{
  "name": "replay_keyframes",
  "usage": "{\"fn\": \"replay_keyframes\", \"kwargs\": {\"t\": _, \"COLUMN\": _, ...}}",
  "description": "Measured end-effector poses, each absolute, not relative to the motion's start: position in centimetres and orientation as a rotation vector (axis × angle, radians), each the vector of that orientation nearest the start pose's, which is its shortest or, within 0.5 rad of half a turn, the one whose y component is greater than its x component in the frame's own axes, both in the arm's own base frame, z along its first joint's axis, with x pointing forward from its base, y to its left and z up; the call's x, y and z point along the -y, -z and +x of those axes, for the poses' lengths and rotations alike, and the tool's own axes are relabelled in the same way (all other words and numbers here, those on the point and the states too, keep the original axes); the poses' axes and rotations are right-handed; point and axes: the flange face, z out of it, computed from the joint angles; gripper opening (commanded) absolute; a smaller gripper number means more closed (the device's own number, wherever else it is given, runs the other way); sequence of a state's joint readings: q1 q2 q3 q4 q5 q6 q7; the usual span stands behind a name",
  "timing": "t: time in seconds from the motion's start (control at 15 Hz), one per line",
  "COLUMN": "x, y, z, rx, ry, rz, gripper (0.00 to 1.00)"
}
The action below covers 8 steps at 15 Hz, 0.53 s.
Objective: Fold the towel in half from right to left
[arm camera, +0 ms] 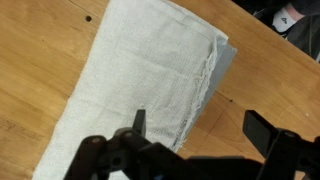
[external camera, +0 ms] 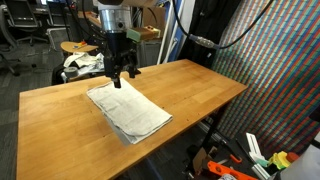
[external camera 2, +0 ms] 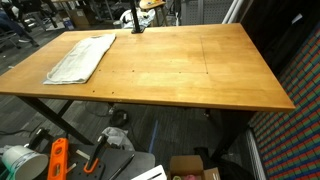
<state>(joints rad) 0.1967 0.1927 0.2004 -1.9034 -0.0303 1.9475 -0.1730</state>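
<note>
So, table: large rectangular light-brown wooden table (external camera: 190, 90) on dark metal legs, seen in both exterior views, with a few small dark holes in its top (external camera 2: 200, 70)
Task cloth: large thin white-to-light-grey rectangular towel (external camera: 128, 112) of soft fabric, lying flat on the wood with one corner close to the table's edge
Cloth placement: in an exterior view the towel (external camera 2: 82, 57) lies at one end of the table, with most of the top bare beside it
Cloth edges: in the wrist view the towel (arm camera: 150, 80) shows stacked layers along one long side, and a greyer strip peeps out from under the upper layer at a corner
Tool: black two-fingered gripper (external camera: 120, 78) hanging from the arm over the towel's far end; in an exterior view it (external camera 2: 137, 24) appears at the upper left, beyond the table's far left corner
Tool state: jaws spread wide, nothing pinched between them
Tool over cloth: in the wrist view the gripper (arm camera: 198, 128) straddles the layered side, one finger (arm camera: 138, 122) over fabric, the other over bare wood
Contact: the fingertips do not touch the fabric
Behind the table: bundle of white fabric with dark patches (external camera: 85, 62) resting on a chair
Side wall: multicoloured mesh panel (external camera: 285, 50)
Near side: orange plastic object (external camera 2: 57, 160) on a dark surface in front of the table, and brown cardboard box (external camera 2: 190, 168) on the floor
</note>
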Motion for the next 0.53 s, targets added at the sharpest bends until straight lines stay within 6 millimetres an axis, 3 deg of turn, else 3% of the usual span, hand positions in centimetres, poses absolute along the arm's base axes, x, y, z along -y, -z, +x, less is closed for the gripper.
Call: {"fn": "replay_keyframes", "kwargs": {"t": 0.53, "x": -22.59, "y": -38.19, "z": 54.69, "rx": 0.857, "ry": -0.219, "rz": -2.967, "gripper": 1.0}}
